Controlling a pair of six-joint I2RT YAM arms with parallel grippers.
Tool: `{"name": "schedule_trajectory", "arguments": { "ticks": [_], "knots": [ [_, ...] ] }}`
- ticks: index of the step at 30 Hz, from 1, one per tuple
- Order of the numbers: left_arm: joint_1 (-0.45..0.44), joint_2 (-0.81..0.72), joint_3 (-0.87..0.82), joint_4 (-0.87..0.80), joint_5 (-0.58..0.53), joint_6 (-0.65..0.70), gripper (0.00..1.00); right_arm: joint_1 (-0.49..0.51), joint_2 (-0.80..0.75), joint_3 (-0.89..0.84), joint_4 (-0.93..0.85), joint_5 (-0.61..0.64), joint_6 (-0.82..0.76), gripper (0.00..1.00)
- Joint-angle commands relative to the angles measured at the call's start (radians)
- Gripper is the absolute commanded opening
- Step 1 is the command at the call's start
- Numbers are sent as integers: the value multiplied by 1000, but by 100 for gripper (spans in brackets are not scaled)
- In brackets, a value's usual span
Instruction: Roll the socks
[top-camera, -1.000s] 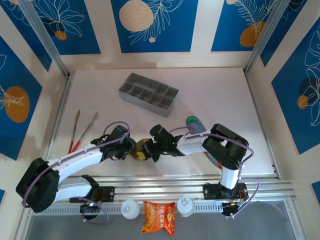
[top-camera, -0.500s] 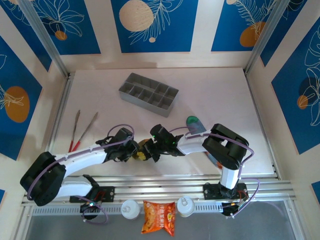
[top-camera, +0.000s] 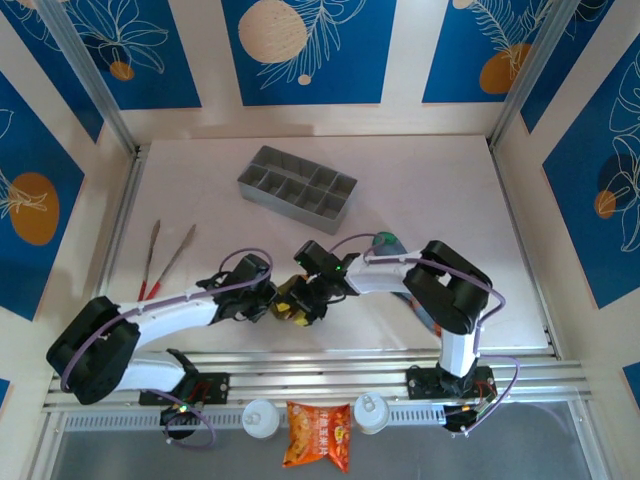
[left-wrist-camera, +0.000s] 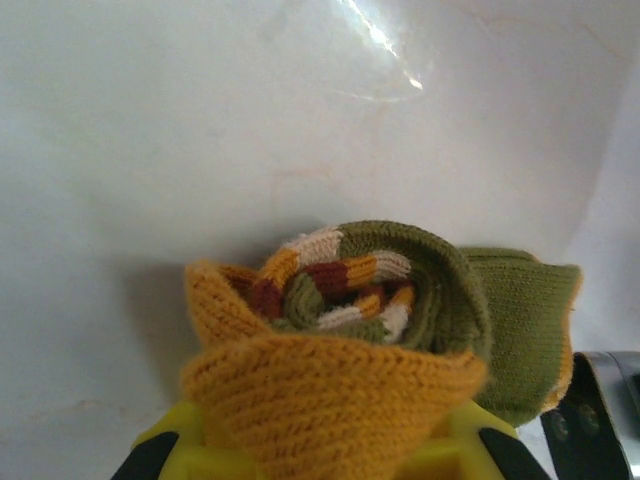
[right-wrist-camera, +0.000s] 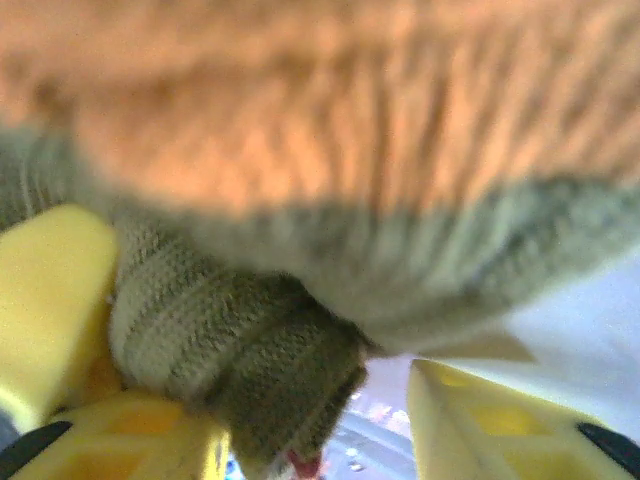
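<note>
The olive-brown sock (top-camera: 290, 301) lies rolled into a bundle on the white table (top-camera: 220, 215), between the two grippers. In the left wrist view its spiral of orange, cream and dark red stripes (left-wrist-camera: 340, 285) faces me. My left gripper (left-wrist-camera: 325, 445) is shut on the sock's orange outer edge (left-wrist-camera: 330, 390); from above it (top-camera: 268, 302) sits at the roll's left side. My right gripper (top-camera: 310, 297) is at the roll's right side, open. Olive fabric (right-wrist-camera: 230, 350) lies against its left finger (right-wrist-camera: 50, 300), with a gap before the right finger (right-wrist-camera: 480, 420). The grey-blue sock's green toe (top-camera: 385, 241) pokes out behind the right arm.
A grey compartment tray (top-camera: 298, 187) stands at the back middle. Red-handled tongs (top-camera: 165, 262) lie at the left. An orange snack packet (top-camera: 318, 435) and two white caps (top-camera: 260, 418) sit below the front rails (top-camera: 330, 365).
My left gripper moved right up to the roll and shut on its orange edge. My right gripper opened and let go, staying at the roll's right side.
</note>
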Motion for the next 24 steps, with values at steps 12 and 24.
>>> {"name": "schedule_trajectory", "arguments": {
  "ticks": [12, 24],
  "knots": [
    [-34, -27, -79, -271, 16, -52, 0, -115, -116, -130, -44, 146, 3, 40],
    [-38, -362, -155, -502, -125, -198, 0, -108, 277, 307, -98, -50, -114, 16]
  ]
}}
